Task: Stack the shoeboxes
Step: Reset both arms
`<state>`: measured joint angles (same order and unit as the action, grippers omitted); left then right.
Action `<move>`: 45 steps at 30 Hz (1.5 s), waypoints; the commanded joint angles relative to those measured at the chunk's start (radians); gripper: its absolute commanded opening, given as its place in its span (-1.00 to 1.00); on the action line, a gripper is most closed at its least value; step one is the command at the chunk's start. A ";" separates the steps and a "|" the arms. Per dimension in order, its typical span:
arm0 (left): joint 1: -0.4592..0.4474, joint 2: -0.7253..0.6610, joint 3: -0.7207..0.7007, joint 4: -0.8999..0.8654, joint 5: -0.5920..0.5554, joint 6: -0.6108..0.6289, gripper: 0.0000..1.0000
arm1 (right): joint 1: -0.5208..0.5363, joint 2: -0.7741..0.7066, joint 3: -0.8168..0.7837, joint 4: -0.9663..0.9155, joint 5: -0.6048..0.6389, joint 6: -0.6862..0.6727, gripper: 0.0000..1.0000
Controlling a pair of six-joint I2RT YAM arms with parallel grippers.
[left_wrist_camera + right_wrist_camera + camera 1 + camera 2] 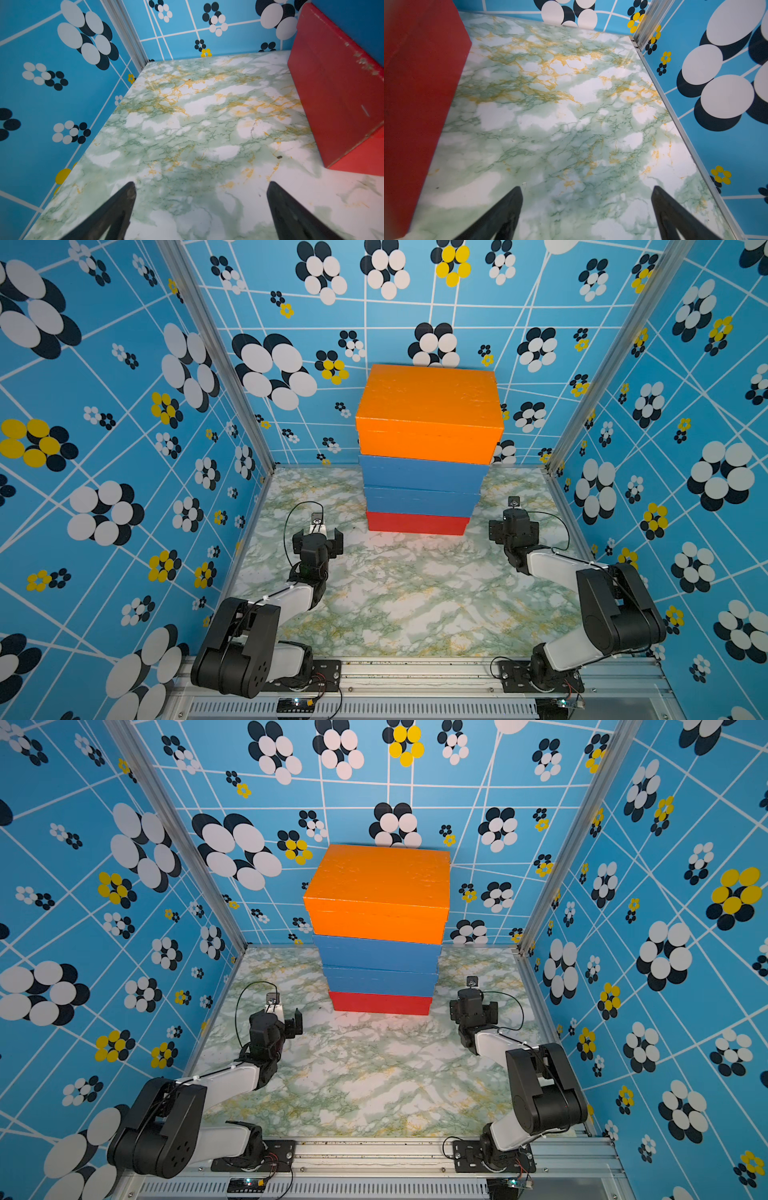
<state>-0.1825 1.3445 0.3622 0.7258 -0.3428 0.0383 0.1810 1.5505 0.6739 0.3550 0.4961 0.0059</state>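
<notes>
In both top views the orange shoebox (428, 406) tops a stack over two blue shoeboxes (422, 475) and a red shoebox (417, 523), beyond and between the hands, long axes crosswise. The lower three show only their near sides. Left hand (318, 539) and right hand (514, 531) gape wide, empty.
Left wrist view: red shoebox (336, 83) cut off beside the hand.
Right wrist view: the same (415, 104), blurred.

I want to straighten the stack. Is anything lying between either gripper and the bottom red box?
Nothing visible. Only bare marble tabletop lies between the red box and the open left gripper on one side, the open right gripper on the other.
</notes>
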 commanded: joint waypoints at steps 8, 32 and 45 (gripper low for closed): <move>0.012 0.182 -0.140 0.517 0.028 0.049 0.99 | -0.034 -0.017 -0.065 0.119 -0.004 0.016 0.97; 0.082 0.221 -0.042 0.342 0.143 0.000 0.99 | -0.131 -0.034 -0.274 0.469 -0.205 0.039 0.97; 0.154 0.210 0.003 0.238 0.246 -0.055 0.99 | -0.140 -0.047 -0.261 0.423 -0.235 0.038 0.98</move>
<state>-0.0280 1.5711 0.3569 0.9810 -0.1188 -0.0044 0.0448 1.5158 0.4023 0.7670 0.2771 0.0406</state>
